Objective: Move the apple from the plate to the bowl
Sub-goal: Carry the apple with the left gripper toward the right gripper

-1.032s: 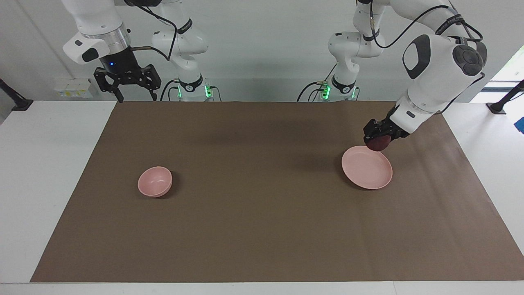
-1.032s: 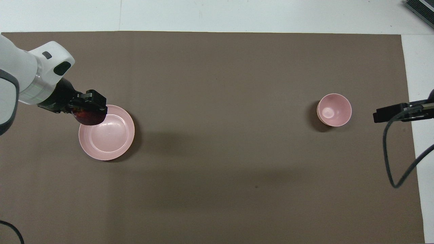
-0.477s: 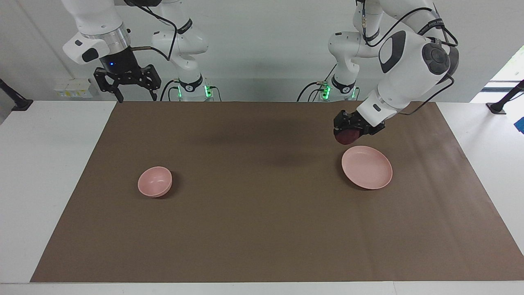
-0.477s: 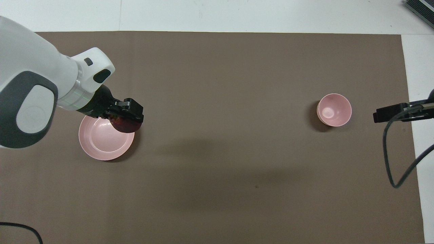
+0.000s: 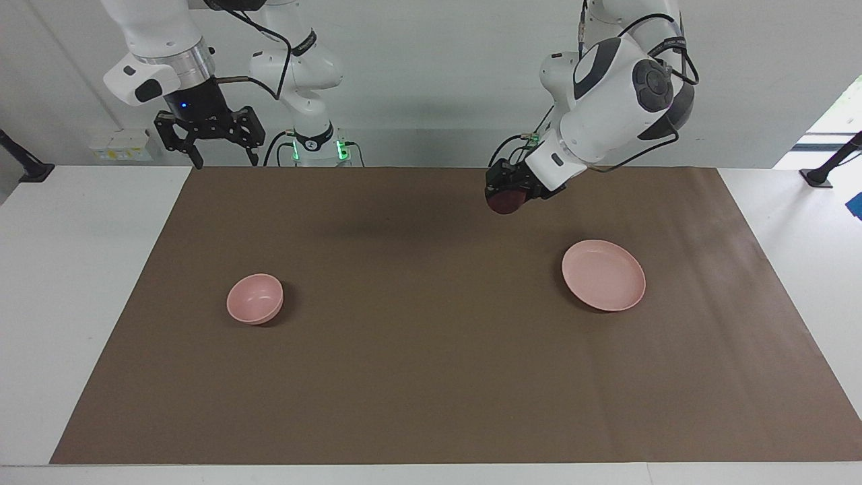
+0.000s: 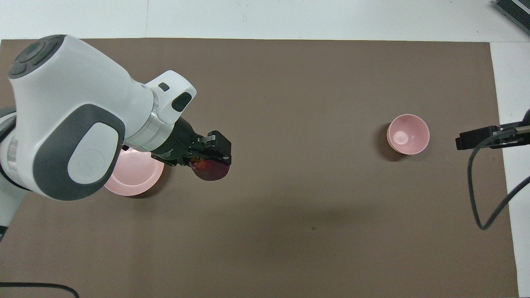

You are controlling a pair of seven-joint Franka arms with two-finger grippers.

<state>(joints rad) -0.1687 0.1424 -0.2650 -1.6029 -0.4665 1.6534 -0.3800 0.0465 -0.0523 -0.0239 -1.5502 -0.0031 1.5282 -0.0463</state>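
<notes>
Left gripper (image 5: 506, 195), arm bent and angled down, pinches the apple (image 5: 505, 201) aloft over the mat, beside the plate (image 5: 604, 275), toward the bowl (image 5: 254, 298). Right gripper (image 5: 209, 138) waits raised, fingers spread.
</notes>
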